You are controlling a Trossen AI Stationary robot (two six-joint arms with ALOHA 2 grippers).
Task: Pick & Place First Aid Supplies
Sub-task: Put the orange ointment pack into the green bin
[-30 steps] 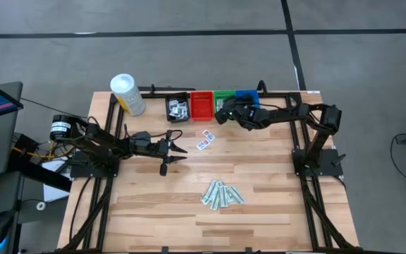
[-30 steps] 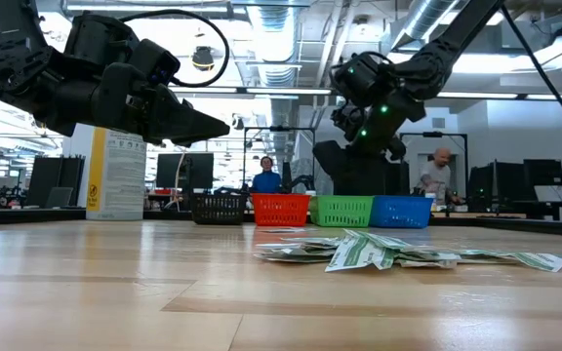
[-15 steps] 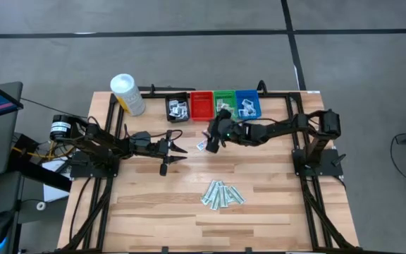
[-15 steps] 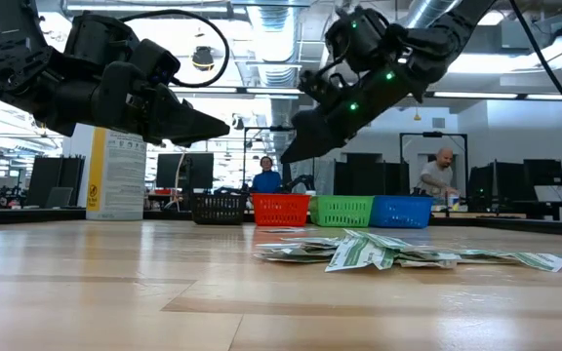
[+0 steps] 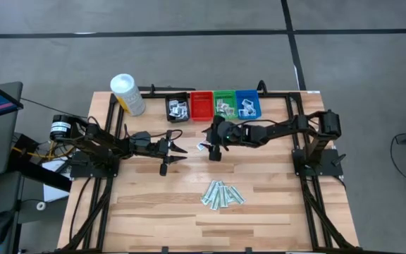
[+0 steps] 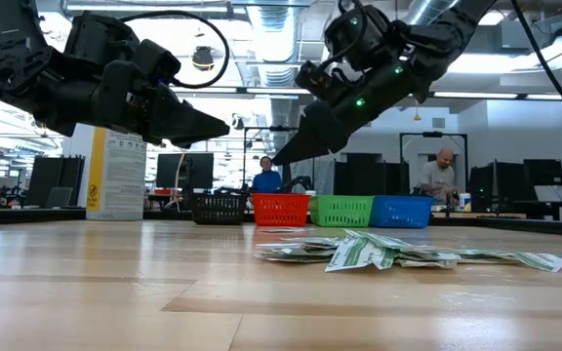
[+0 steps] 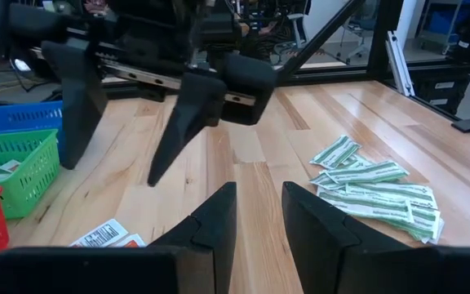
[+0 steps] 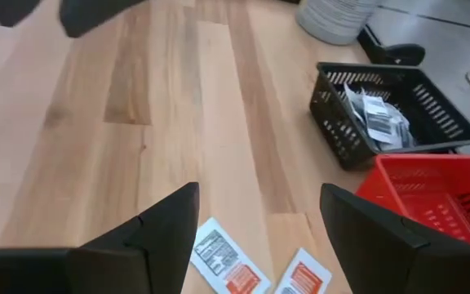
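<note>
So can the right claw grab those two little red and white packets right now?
Probably yes. The right claw hangs open just above the two red-print packets, which lie flat on bare table in front of the red bin. Nothing covers them, and the left claw waits off to the side.

Non-task items on pale wood-plank table.

White cylindrical canister with yellow label: far corner, beyond left pincer. Four small plastic mesh bins in a row just beyond right pincer: black, red, green, blue.
</note>
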